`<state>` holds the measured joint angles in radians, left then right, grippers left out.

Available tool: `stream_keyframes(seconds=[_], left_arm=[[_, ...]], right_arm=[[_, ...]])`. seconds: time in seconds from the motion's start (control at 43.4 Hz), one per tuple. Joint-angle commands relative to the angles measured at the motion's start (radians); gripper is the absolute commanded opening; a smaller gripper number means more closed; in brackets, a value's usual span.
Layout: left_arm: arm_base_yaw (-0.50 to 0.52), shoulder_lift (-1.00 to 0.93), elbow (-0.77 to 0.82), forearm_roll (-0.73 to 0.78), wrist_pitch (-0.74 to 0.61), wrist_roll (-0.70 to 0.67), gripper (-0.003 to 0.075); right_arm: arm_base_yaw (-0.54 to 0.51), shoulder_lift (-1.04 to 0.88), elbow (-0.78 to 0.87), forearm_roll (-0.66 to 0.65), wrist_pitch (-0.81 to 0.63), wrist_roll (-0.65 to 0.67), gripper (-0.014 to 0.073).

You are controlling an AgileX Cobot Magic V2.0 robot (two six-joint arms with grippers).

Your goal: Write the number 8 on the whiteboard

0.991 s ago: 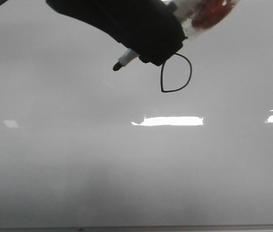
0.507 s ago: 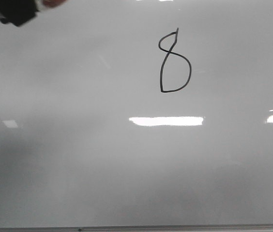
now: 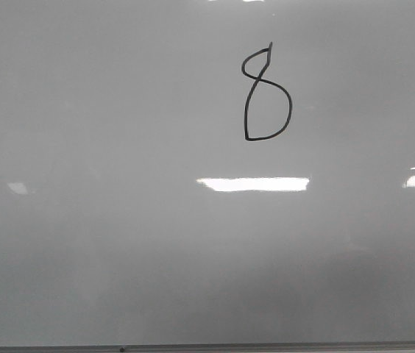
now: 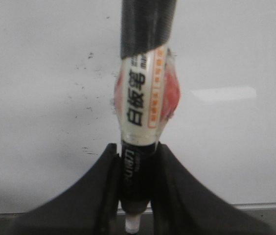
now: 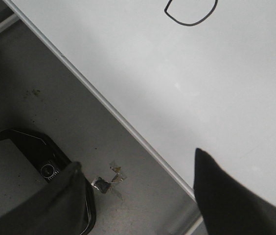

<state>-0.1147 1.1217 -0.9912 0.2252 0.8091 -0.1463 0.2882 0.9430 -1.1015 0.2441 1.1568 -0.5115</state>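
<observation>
Two tools, left tool clamping marker, right tool spread wide

One whiteboard carries one drawn number 8 made of two loops — a small upper and a larger lower — while one marker sits between the left gripper's two fingers, and the right gripper shows two fingers too.
</observation>
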Motion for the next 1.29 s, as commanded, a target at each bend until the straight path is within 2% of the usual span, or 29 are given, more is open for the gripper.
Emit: stream_keyframes(seconds=[0.0,0.3,0.738,0.83,1.083,1.176,1.268], left_arm=[[0.045,0.02,0.016,-0.027,-0.152,-0.016,0.0059],[0.062,0.205,0.032,-0.043,-0.313,-0.025,0.0059],[0.062,0.344,0.028,-0.047,-0.394,-0.025,0.0068],[0.062,0.354,0.028,-0.047,-0.415,-0.025,0.0112],[0.062,0.356,0.026,-0.043,-0.414,-0.025,0.0379],[0.062,0.35,0.024,-0.041,-0.38,-0.025,0.0399],[0.062,0.32,0.022,-0.025,-0.336,-0.025,0.0399]], right_arm=[[-0.006,-0.011,-0.025,0.01,-0.047,0.003,0.0499],[-0.006,-0.011,-0.023,0.01,-0.046,0.003,0.0499],[-0.006,-0.009,-0.017,0.01,-0.039,0.003,0.0499],[-0.006,-0.009,-0.017,0.01,-0.039,0.003,0.0499],[-0.006,-0.009,-0.017,0.01,-0.048,0.005,0.0499],[-0.006,-0.011,-0.019,-0.001,-0.045,0.046,0.0499],[-0.006,-0.012,-0.02,-0.052,-0.039,0.154,0.0499]])
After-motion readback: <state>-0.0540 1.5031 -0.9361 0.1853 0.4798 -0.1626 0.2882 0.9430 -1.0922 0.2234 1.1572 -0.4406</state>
